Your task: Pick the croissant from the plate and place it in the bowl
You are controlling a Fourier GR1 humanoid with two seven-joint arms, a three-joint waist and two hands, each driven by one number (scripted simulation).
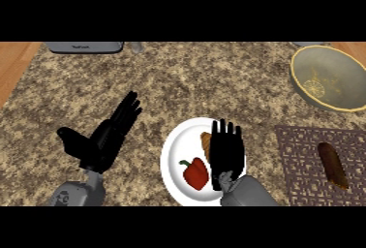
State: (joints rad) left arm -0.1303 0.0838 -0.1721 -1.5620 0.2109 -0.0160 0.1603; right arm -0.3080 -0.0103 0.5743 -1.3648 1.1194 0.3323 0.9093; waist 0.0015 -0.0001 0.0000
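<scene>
The speckled tabletop [214, 77] carries a white plate [175, 162]. Over the plate, the right robot hand [227, 152], fingers straight, partly covers the croissant [205, 141]; the bowl [330, 77] sits well apart. Left of the plate, the left robot hand [103, 135] rests open.

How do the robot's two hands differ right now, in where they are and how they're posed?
The left hand is over bare counter, left of the plate; the right hand is over the plate, hiding most of the croissant. The left hand's fingers tilt up and to the right with the thumb spread wide; the right hand's fingers point straight up the view. Both are black, open, and hold nothing.
</scene>
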